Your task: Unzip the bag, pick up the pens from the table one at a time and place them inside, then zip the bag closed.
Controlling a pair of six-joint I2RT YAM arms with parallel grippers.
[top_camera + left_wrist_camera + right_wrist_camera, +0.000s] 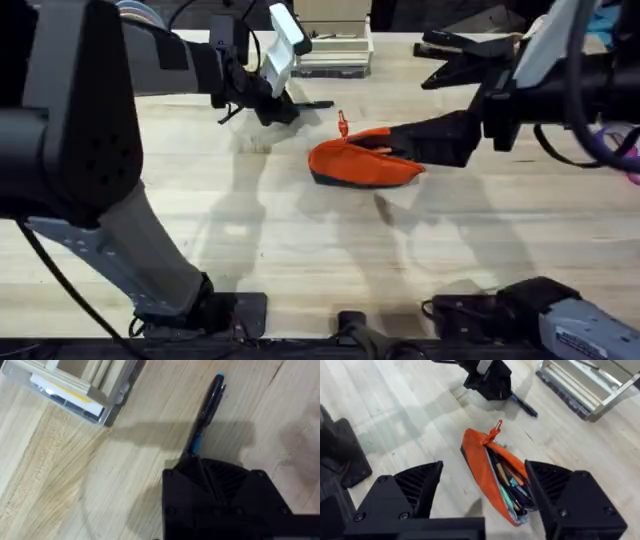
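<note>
Left pincer [285,107] is down at a pen [207,410] on the worktop [300,240]; right pincer [482,495] spread wide over the unzipped bag [487,472].

I've got the bag [363,162] lying on the table [300,240] about mid-width, toward the far half, its zipper pull [342,124] sticking up at its far-left end. Bag mouth is open; several pens [512,485] sit inside it. My right gripper [485,490] hangs over the bag from the right, one finger either side of it. One pen [207,410] lies on the table behind and left of the bag, with my left gripper [268,105] down on its near end. A tray [335,50] sits at the far edge behind that pen.
</note>
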